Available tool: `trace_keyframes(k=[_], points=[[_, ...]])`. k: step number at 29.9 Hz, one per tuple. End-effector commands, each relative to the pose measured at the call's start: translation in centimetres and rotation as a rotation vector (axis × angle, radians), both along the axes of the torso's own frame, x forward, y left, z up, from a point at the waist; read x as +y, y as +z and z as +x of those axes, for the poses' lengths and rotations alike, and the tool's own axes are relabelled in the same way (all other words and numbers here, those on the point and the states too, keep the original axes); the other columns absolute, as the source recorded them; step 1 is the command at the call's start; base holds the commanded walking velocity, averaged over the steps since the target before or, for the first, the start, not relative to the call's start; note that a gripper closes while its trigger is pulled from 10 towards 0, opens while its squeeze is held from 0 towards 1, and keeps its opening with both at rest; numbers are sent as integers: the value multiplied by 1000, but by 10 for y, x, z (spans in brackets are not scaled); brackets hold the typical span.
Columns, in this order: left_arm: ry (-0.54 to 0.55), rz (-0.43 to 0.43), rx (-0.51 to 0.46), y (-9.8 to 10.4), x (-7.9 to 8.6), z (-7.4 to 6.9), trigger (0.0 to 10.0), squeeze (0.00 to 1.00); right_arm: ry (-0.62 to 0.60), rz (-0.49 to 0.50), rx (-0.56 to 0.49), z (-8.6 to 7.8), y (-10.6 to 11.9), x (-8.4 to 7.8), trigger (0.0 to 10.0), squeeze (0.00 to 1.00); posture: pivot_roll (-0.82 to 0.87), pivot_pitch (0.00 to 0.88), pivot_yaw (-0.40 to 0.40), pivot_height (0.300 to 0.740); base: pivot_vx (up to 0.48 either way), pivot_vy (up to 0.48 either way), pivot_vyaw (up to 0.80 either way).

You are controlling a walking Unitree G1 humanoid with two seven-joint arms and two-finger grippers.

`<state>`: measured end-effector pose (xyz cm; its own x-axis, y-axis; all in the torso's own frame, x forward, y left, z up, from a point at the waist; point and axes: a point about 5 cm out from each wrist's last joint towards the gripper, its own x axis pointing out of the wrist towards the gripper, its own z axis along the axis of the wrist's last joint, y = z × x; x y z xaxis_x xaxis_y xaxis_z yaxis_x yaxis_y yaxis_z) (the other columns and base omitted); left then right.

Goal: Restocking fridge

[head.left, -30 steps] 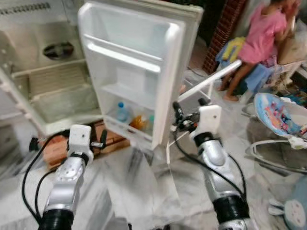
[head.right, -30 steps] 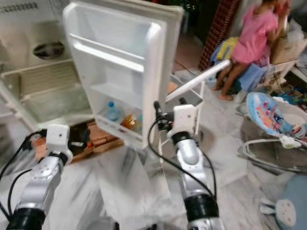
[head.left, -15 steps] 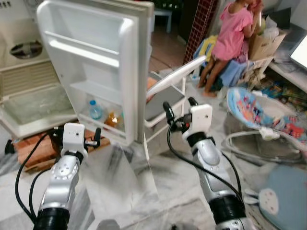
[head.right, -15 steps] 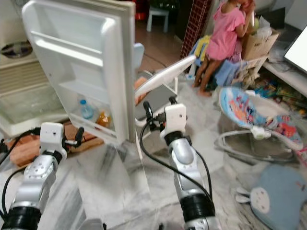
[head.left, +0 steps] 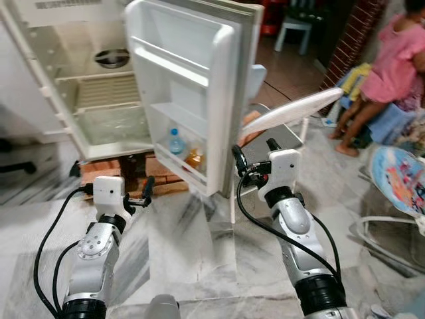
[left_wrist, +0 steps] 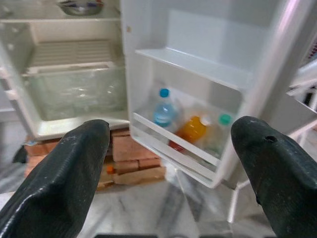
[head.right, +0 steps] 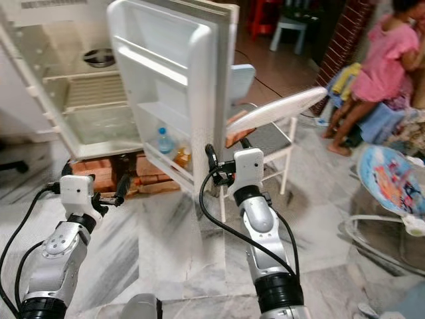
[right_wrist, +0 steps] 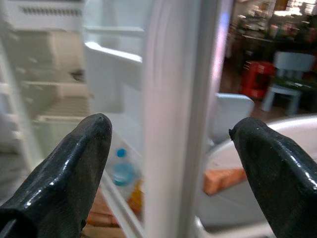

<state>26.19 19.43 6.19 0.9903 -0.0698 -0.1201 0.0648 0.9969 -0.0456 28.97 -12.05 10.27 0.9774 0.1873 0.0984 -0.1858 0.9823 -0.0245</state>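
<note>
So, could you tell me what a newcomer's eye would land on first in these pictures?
The open fridge door stands out first, straight ahead, with a blue-capped water bottle and an orange drink bottle in its bottom rack. Both arms reach toward it, the left claw and right claw open and holding nothing. To the right, a person in pink stands beside a baby bouncer.

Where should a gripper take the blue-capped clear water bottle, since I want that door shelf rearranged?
Judging by its pose, grip the blue-capped clear water bottle at its neck, from above: it stands upright in the bottom shelf of the white fridge door, whose white rail covers its lower body.
</note>
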Motion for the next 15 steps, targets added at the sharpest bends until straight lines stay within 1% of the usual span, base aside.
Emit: trace_keyframes(k=[1, 2, 4, 7, 10, 12, 15], points=[[1, 12, -12, 4, 1, 0, 10000, 0, -73, -11, 33, -1, -5, -13, 10000, 0, 114, 11, -18, 740, 0, 0, 0], [-11, 14, -12, 3, 1, 0, 10000, 0, -101, 0, 65, -1, -9, -17, 10000, 0, 114, 11, -18, 740, 0, 0, 0], [-14, 14, -12, 3, 1, -1, 10000, 0, -106, 3, 71, -1, -10, -18, 10000, 0, 114, 11, -18, 740, 0, 0, 0], [-32, 9, -24, 5, -1, 2, 10000, 0, -84, 5, 49, 2, -5, -15, 10000, 0, 110, 14, -17, 740, 331, 0, 0], [-47, 8, -32, 6, -4, 4, 10000, 0, -58, -13, 14, 6, 2, -10, 10000, 0, 110, 16, -18, 740, 411, 0, 0], [-55, 20, -29, 5, -6, 3, 10000, 0, -55, -19, 10, 8, 3, -9, 10000, 0, 110, 16, -18, 740, 471, 0, 772], [-57, 28, -26, 4, -7, 2, 10000, 0, -53, -3, 17, 9, 3, -9, 10000, 0, 113, 20, -20, 740, 444, 0, 773]])
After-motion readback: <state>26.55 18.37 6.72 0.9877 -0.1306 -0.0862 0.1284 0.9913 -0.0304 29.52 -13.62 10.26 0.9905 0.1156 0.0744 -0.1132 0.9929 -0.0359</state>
